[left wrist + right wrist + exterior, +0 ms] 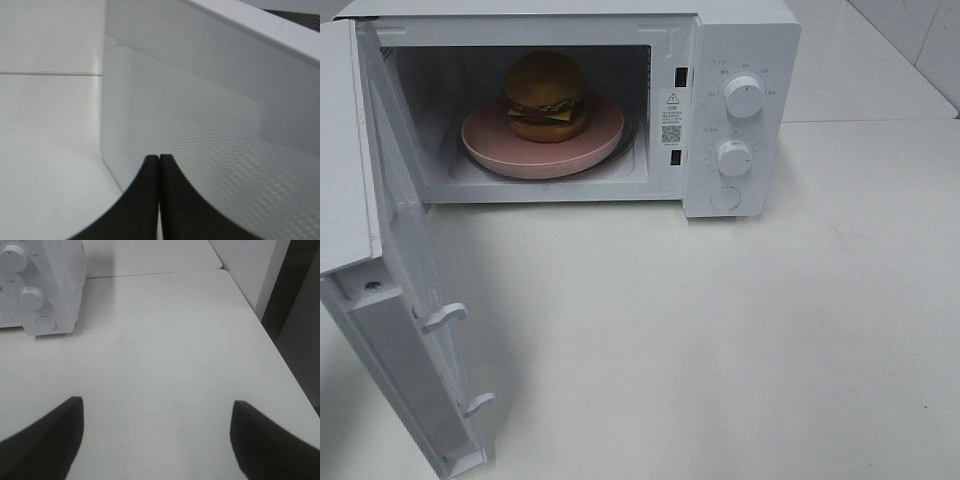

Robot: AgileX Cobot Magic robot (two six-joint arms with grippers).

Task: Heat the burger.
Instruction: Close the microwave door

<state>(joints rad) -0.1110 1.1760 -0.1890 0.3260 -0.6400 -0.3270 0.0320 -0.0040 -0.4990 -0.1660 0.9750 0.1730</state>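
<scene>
The burger (545, 95) sits on a pink plate (540, 166) inside the open microwave (740, 40). The left claw (159, 162), pinched together and empty, faces the door (200, 125); the right claw (157, 430) gapes wide above the tabletop (165, 340), well apart from the burger.

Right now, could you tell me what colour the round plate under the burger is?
The round flat plate is pale pink, clearest in the exterior high view.

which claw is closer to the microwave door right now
Left. The left claw, shut, is right up at the microwave door. The right claw, open, hangs over the table out past the knobs, far from the door.
</scene>
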